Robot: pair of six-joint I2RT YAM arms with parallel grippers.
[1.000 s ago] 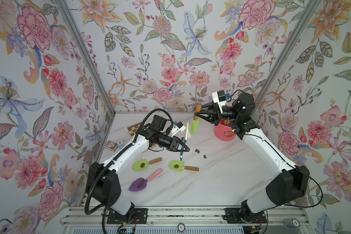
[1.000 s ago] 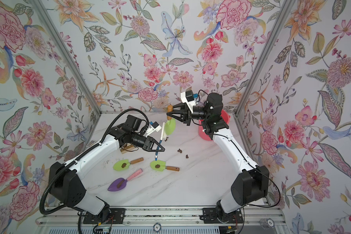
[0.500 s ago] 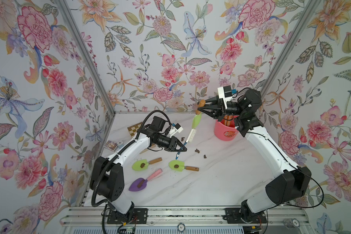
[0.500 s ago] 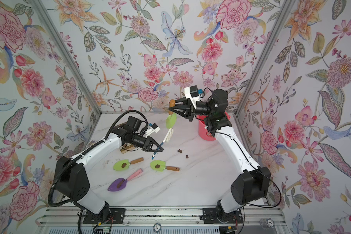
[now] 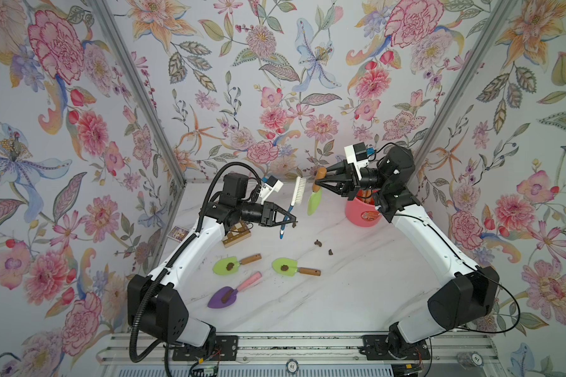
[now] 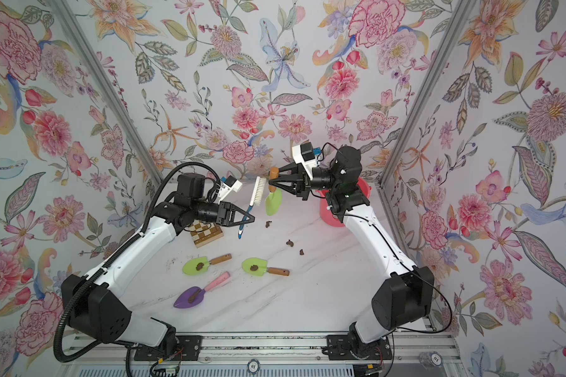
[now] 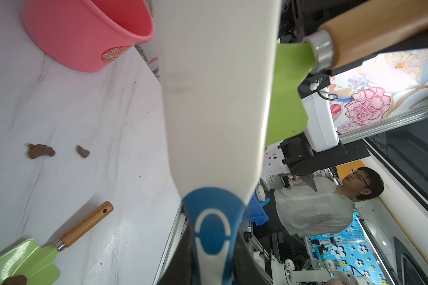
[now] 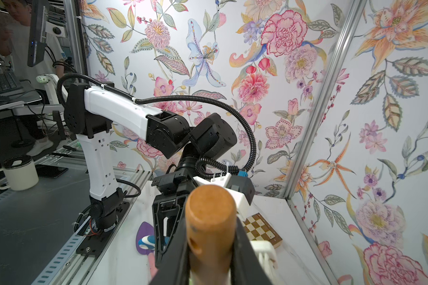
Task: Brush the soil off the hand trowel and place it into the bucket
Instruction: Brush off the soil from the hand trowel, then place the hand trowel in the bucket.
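Coral-pink bucket point(image 5: 356, 213) bore an orange sticker point(image 7: 113, 54), print unreadable. The right gripper point(image 5: 321, 183) clamped the green trowel point(image 5: 314, 203) upright, blade down; left gripper point(image 5: 290, 219) clamped the brush point(image 5: 298, 191).

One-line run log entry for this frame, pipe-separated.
left gripper: shut on brush | right gripper: shut on green trowel handle, blade down | brush head beside blade | trowel not yet in bucket

We count four trowels outside the bucket: the raised green trowel point(image 5: 314, 204), the green trowel left of centre point(image 5: 224, 267), the green trowel at centre point(image 5: 284, 264) and the purple trowel point(image 5: 222, 298). We count one brush point(image 5: 297, 191), one bucket point(image 5: 356, 218), one chessboard point(image 6: 206, 233), one small card point(image 5: 178, 233) and two grippers, the left gripper point(image 5: 290, 221) and the right gripper point(image 5: 319, 179). Soil lumps point(image 5: 317, 243) number six: three loose, one on each lying trowel.
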